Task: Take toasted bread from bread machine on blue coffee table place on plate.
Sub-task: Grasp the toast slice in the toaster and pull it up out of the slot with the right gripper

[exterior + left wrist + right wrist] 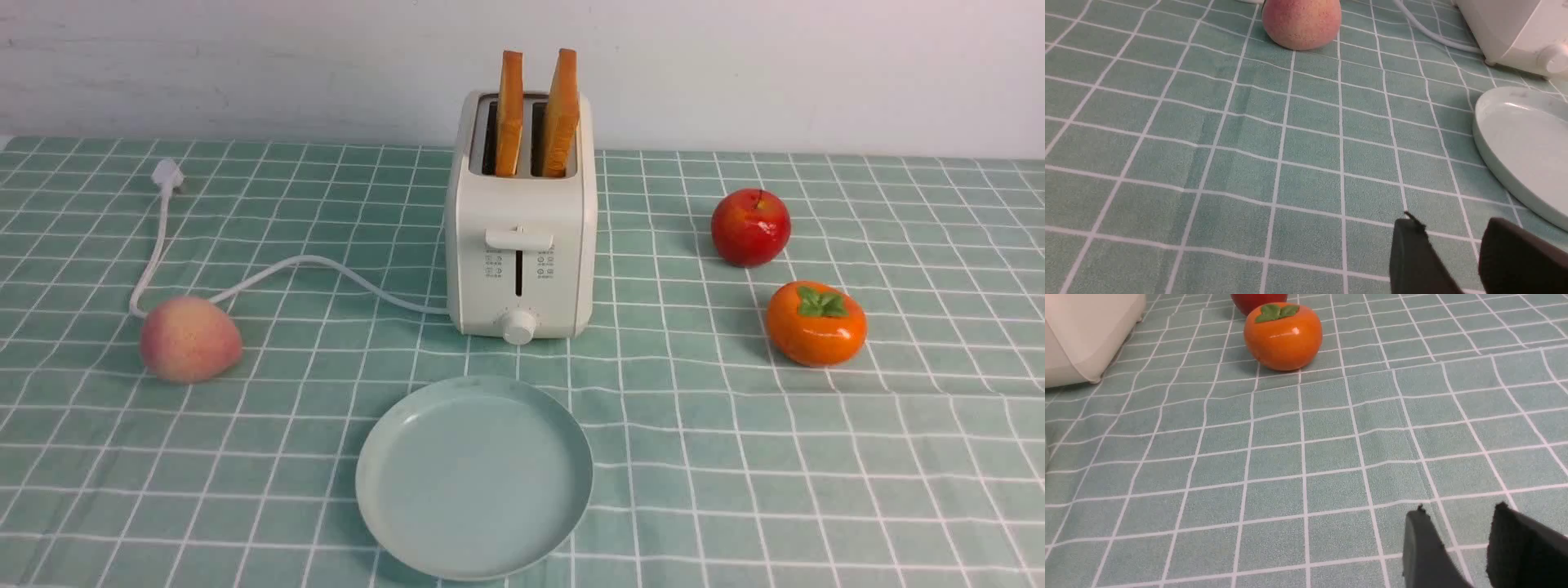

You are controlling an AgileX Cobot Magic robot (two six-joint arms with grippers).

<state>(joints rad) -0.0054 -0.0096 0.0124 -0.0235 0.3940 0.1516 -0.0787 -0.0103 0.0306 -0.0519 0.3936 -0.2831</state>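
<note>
Plate point(473, 478), lower centre, empty and set before the toaster point(522, 204) to receive its two upright toast slices point(509, 110); left pincer point(1451, 230) and right pincer point(1459, 512) part-open, holding nothing.

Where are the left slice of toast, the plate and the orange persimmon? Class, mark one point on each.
left slice of toast point(509, 114), front view, its orange-brown crust edge.
plate point(473, 478), front view, its bare middle.
orange persimmon point(1283, 339), right wrist view, its glossy side below the leaves.
</note>
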